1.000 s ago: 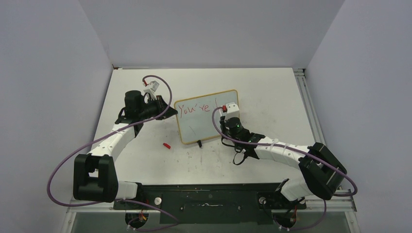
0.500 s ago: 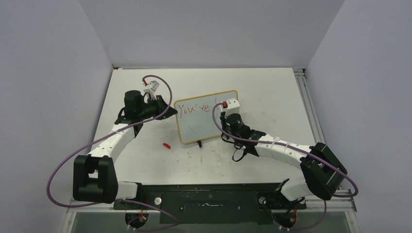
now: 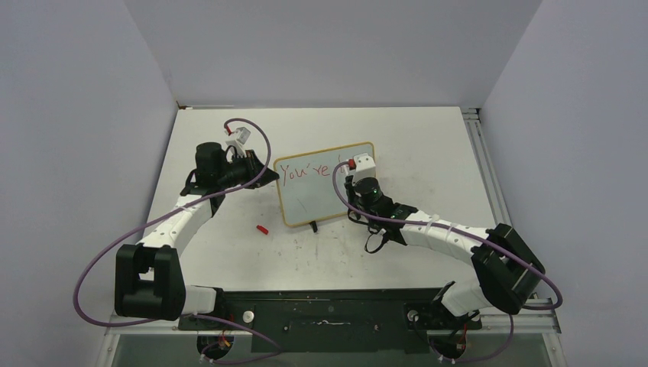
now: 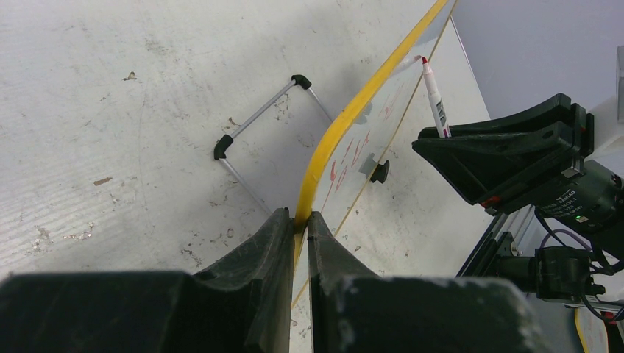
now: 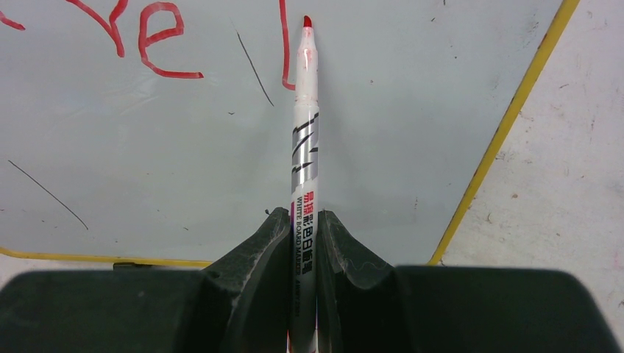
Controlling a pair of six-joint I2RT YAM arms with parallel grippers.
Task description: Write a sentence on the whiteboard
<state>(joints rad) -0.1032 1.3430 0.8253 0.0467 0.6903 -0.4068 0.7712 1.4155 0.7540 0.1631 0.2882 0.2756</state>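
On the scuffed white tabletop [image 3: 428,145] between pale walls [image 3: 328,53]: left fingers [image 4: 266,246] tight on whiteboard [image 3: 321,200], right fingers [image 5: 268,243] on marker [image 5: 305,147].

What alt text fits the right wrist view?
The right gripper is shut on a white marker, its red tip pointing up the whiteboard beside a red vertical stroke. Red writing sits upper left; the yellow frame runs down the right.

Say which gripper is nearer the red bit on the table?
Left. The left gripper clamps the whiteboard just beyond the red bit; the right gripper holds a marker farther off.
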